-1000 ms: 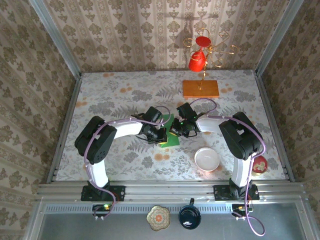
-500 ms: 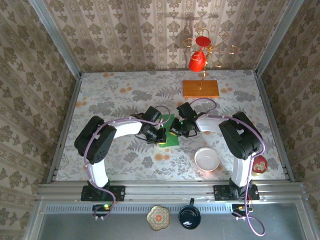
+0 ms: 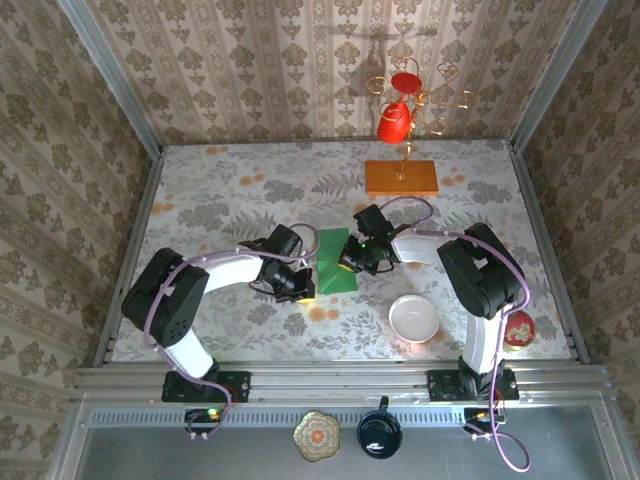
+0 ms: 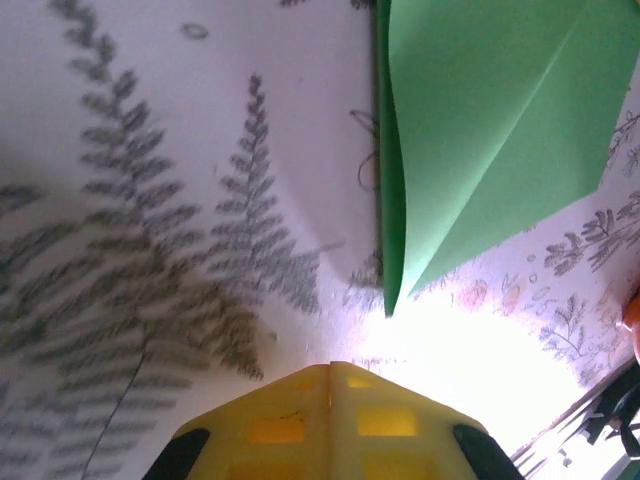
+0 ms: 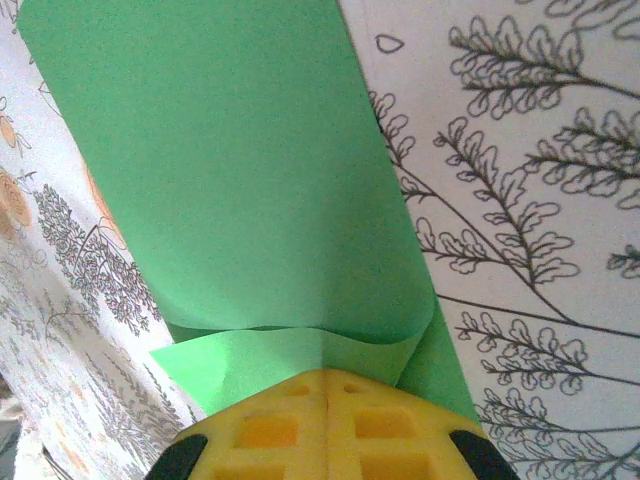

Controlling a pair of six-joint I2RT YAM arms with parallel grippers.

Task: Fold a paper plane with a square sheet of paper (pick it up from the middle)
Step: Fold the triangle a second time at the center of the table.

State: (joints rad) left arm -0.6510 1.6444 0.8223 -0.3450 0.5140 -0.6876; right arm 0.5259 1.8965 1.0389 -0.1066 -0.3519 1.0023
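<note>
The bright green square sheet of paper (image 3: 333, 262) lies mid-table, folded over itself with a loose curled flap (image 5: 250, 180); no paper plane shape is in view. My right gripper (image 3: 353, 262) is shut, and its yellow fingertips (image 5: 325, 372) rest on the sheet's right edge, which runs in under them. My left gripper (image 3: 303, 290) is shut on nothing and sits on the bare cloth just left of the sheet's near corner. In the left wrist view its gripper tips (image 4: 332, 365) are a short way from the pointed green corner (image 4: 392, 300).
A white bowl (image 3: 413, 318) sits near the front right. An orange wooden slab (image 3: 401, 177) holds a wire stand with a red mug (image 3: 394, 122) at the back. A red object (image 3: 519, 328) lies beside the right arm's base. A patterned dish (image 3: 317, 435) and a dark mug (image 3: 379, 432) sit below the rail.
My left arm has pulled back to the left and off the green sheet, leaving more of the paper uncovered. The right gripper has stayed on the sheet's right edge.
</note>
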